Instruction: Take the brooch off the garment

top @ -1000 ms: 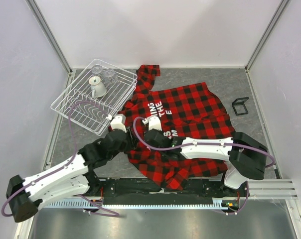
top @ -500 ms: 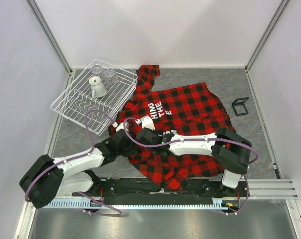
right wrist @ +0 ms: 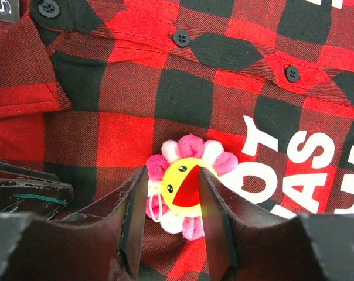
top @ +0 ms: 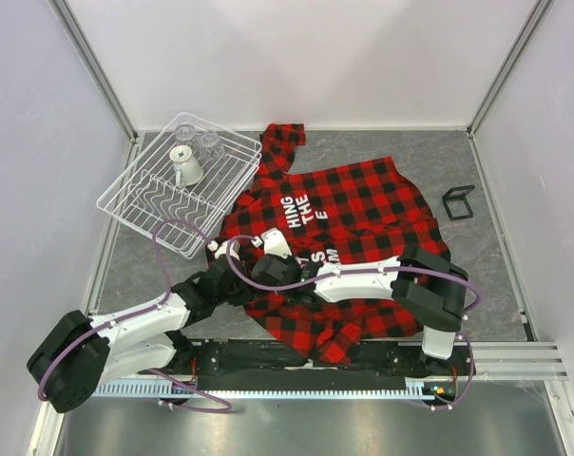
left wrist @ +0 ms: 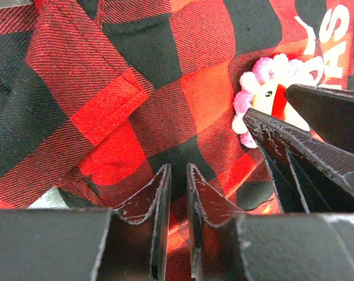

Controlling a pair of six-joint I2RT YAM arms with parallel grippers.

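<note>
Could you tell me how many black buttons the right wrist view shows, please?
3: a button top left, another upper middle, a third further right; folds may hide others.

Grey mottled tabletop (top: 382, 147), plain white walls (top: 306, 57), aluminium corner posts (top: 95, 66), even bright light

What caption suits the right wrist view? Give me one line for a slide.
Right arm's open jaws straddle the pink-petalled brooch pinned to the plaid garment.

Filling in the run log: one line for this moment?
brooch: on garment | right gripper: open, astride brooch | left gripper: nearly shut, close to garment beside brooch
</note>
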